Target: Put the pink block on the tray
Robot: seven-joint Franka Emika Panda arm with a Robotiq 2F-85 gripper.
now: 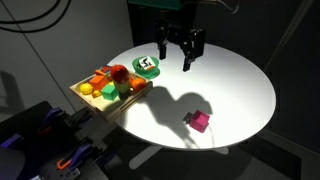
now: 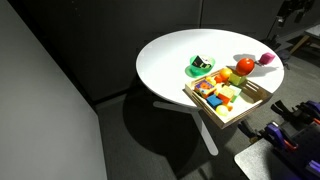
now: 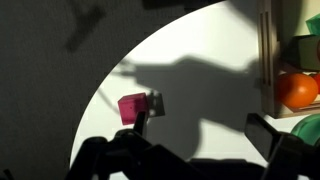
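**Open gripper above the table, block not yet picked up**

In an exterior view, the gripper (image 1: pixel 178 58) hangs over the far side of the white table (image 1: pixel 235 80) with its jaws spread and nothing between them. The block (image 1: pixel 198 121) lies alone near the table's near right edge, well apart from the gripper. The tray (image 1: pixel 82 92) sits at the left edge, crowded with toy fruit (image 1: pixel 118 76), and a green bowl (image 1: pixel 148 66) lies just beside its far corner.

In an exterior view from another spot, the block (image 2: pixel 267 59) rests at the far right rim of the table (image 2: pixel 165 60), beyond the tray (image 2: pixel 222 114) and the bowl (image 2: pixel 200 67). I cannot make out the gripper here.

In the wrist view, the gripper (image 3: pixel 200 135) shows dark along the bottom, jaws wide. The block (image 3: pixel 132 107) sits on the table (image 3: pixel 200 60) by the left finger rather than between the two. The tray's wooden rim (image 3: pixel 264 50) runs down the right.

This looks like the approach, with no grasp made. The next move calls for shifting over until the block is centred between the jaws, lowering, and closing on its flat sides. The full tray leaves little room to set it down.
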